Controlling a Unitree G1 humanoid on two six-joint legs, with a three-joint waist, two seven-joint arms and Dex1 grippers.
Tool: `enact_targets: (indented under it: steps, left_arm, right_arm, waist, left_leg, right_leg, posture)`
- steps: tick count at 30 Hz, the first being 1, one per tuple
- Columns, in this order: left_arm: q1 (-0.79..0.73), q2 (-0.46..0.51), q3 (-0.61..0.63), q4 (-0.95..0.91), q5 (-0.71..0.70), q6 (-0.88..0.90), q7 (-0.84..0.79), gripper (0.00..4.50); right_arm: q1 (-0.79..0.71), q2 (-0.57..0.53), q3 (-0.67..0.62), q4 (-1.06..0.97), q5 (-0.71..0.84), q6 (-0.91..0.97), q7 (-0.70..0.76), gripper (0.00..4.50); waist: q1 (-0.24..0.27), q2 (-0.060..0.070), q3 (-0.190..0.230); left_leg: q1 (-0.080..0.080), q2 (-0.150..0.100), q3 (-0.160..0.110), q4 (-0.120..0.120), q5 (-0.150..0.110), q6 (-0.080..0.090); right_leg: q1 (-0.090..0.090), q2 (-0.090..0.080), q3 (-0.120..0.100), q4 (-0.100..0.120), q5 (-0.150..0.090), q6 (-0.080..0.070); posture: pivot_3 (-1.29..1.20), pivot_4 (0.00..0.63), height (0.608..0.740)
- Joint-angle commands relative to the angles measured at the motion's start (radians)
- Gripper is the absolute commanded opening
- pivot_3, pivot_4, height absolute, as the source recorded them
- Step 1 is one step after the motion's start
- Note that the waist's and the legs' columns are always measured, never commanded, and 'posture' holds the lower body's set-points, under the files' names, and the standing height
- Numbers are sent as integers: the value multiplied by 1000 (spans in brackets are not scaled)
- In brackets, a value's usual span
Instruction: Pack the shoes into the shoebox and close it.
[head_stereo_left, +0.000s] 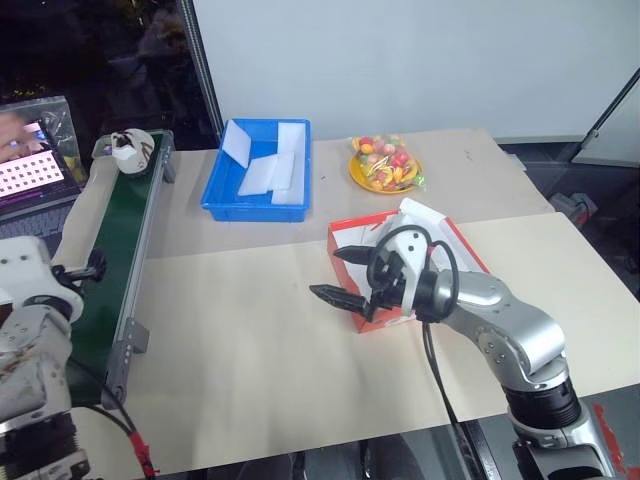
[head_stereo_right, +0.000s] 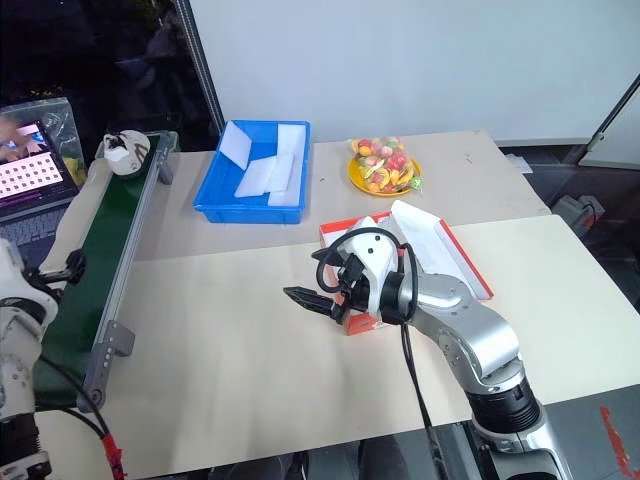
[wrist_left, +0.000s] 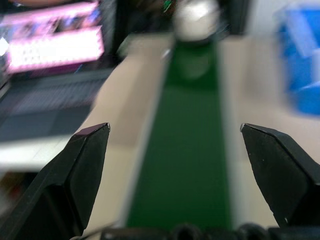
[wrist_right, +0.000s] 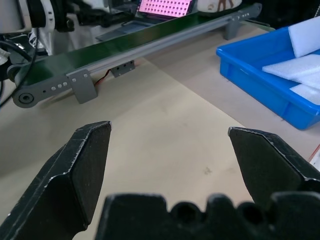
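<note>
I see the right gripper spread wide and empty, beside the open red shoebox mid-table; left gripper equally wide, empty, over the green conveyor; a shoe at its far end.

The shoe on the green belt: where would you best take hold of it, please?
Probably across its two sides, coming along the belt: the shoe sits at its far end, in line with the open left gripper.

A pale wooden table stands before a white wall (dark window beside it); a laptop glows nearby.
</note>
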Motion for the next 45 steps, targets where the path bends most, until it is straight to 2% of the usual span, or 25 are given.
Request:
enact_targets:
  steps: [1, 10, 42, 43, 44, 45]
  left_arm:
    - [-14, 29, -30, -34, -15, 55, -35, 4500]
    - [-70, -8, -54, -16, -9, 47, -34, 4500]
    - [-98, -42, -90, 77, 36, -51, -4, 4500]
    - [-102, -44, -91, 75, 35, -55, -6, 3988]
    - [-107, -45, -93, 76, 34, -54, -8, 3848]
    - [-111, -44, -95, 78, 35, -53, -8, 3418]
  right_arm:
    - [-14, 6, 4, -3, -20, -46, 2, 4430]
    - [-10, 25, 13, 1, -55, -55, -19, 4430]
    - [4, 17, -15, -23, -57, -28, -44, 4430]
    - [4, 16, -16, -23, -57, -27, -44, 4500]
    - [4, 16, -17, -24, -56, -25, -46, 4500]
    - [3, 16, -18, -24, -55, -24, -46, 4500]
  waist:
    - [1, 0, 0]
    - [-4, -1, 0]
    - [-2, -1, 0]
    - [0, -1, 0]
    - [3, -1, 0]
    - [6, -1, 0]
  left_leg:
    - [0, 0, 0, 0, 0, 0]
    - [0, 0, 0, 0, 0, 0]
    - [0, 0, 0, 0, 0, -1]
    - [0, 0, 0, 0, 0, -1]
    - [0, 0, 0, 0, 0, -1]
    - [0, 0, 0, 0, 0, -1]
  right_leg:
    - [0, 0, 0, 0, 0, 0]
    - [0, 0, 1, 0, 0, 0]
    - [0, 0, 0, 0, 0, 0]
    - [0, 0, 0, 0, 0, 0]
    - [0, 0, 0, 0, 0, 0]
    - [0, 0, 0, 0, 0, 0]
  posture:
    - [0, 150, 723]
    - [0, 150, 723]
    - [0, 150, 723]
    - [0, 150, 723]
    - [0, 150, 723]
    - [0, 150, 723]
